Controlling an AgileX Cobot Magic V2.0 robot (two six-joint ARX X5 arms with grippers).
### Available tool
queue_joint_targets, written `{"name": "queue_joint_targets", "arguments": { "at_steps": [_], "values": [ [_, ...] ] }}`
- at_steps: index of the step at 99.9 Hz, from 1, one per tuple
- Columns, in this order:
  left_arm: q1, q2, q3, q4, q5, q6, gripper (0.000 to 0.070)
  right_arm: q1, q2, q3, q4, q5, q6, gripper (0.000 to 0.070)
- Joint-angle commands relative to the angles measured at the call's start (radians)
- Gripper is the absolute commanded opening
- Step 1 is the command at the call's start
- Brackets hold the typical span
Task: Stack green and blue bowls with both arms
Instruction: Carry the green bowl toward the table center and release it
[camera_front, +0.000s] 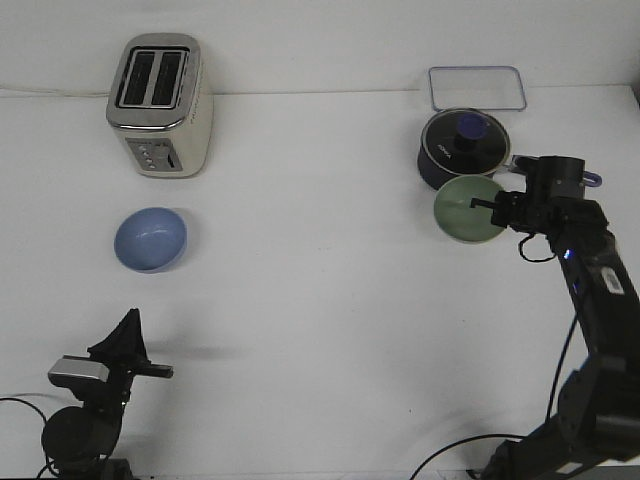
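Observation:
The pale green bowl (466, 210) sits at the right of the table, just in front of the navy saucepan. My right gripper (490, 205) is at the bowl's right rim, with one black prong reaching inside the bowl. I cannot tell whether it grips the rim. The periwinkle blue bowl (150, 239) stands alone at the left, in front of the toaster. My left gripper (130, 320) is low at the near left edge, well short of the blue bowl. Its fingers come together in a point and hold nothing.
A cream and chrome toaster (160, 105) stands at the back left. A navy saucepan (462, 146) with a lid touches the green bowl's far side, its purple handle (594, 180) behind my right wrist. A clear rectangular tray (477, 88) lies at the back right.

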Motion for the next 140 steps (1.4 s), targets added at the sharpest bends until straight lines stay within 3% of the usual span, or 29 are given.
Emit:
{"name": "queue_joint_targets", "arguments": {
  "at_steps": [1,23,34,54,84,124,130,140],
  "values": [
    [0.0,0.0,-0.019,0.01,-0.002,0.005,0.0012,0.002,-0.093,0.02,-0.016,-0.043,-0.007,0.0],
    [0.0,0.0,-0.019,0.01,-0.002,0.005,0.0012,0.089,-0.334,-0.029,-0.107,-0.094,-0.008,0.0],
    [0.0,0.0,-0.019,0.01,-0.002,0.005,0.0012,0.192,-0.467,-0.166,-0.083,-0.106,0.0,0.0],
    [0.0,0.0,-0.019,0.01,-0.002,0.005,0.0012,0.441,-0.621,-0.446,0.018,-0.093,0.113,0.0],
    [0.0,0.0,-0.019,0.01,-0.002,0.005,0.0012,0.692,-0.556,-0.64,0.108,-0.026,0.177,0.0],
    [0.0,0.0,-0.019,0.01,-0.002,-0.002,0.0011,0.769,-0.337,-0.657,0.266,-0.002,0.144,0.0],
    [0.0,0.0,-0.019,0.01,-0.002,-0.002,0.0011,0.769,-0.317,-0.657,0.271,-0.002,0.144,0.0056],
    [0.0,0.0,-0.019,0.011,-0.002,-0.003,0.0011,0.769,-0.31,-0.655,0.271,-0.002,0.141,0.0292]
  ]
}}
